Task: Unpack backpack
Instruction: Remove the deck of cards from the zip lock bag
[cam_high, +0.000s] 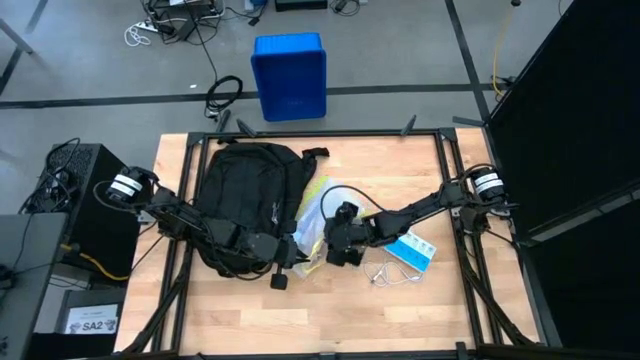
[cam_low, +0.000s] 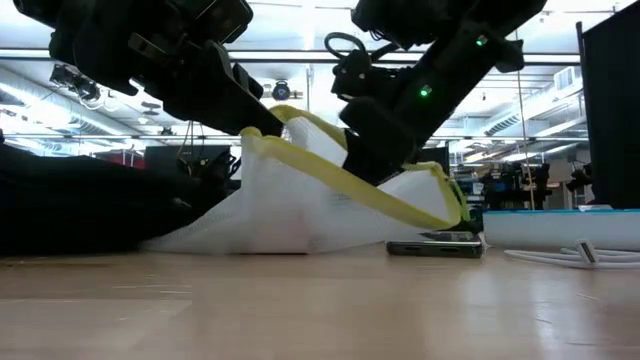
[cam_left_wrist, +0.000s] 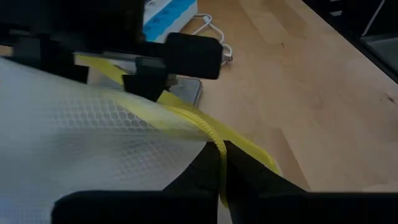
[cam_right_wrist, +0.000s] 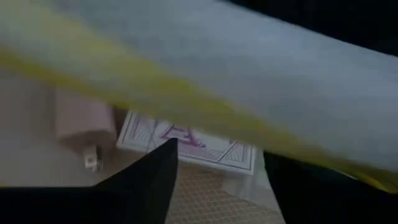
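Observation:
The black backpack lies on the table's left half. Against its right side rests a white mesh pouch with yellow trim, its bottom on the table. My left gripper is shut on the pouch's yellow edge. My right gripper is open at the pouch's mouth, reaching in from the right over the yellow edge. Between its fingers I see a flat printed card box and a white charger inside the pouch. My left gripper pinches the yellow trimmed edge of the pouch's mouth between its two fingers, coming slanting down from the table's left. That edge is held raised while the pouch's bottom stays on the table. Whether my right gripper touches the pouch, I cannot tell.
A blue and white box and a white cable lie right of the pouch. A flat dark device lies beside the pouch. A blue bin stands on the floor beyond the far edge.

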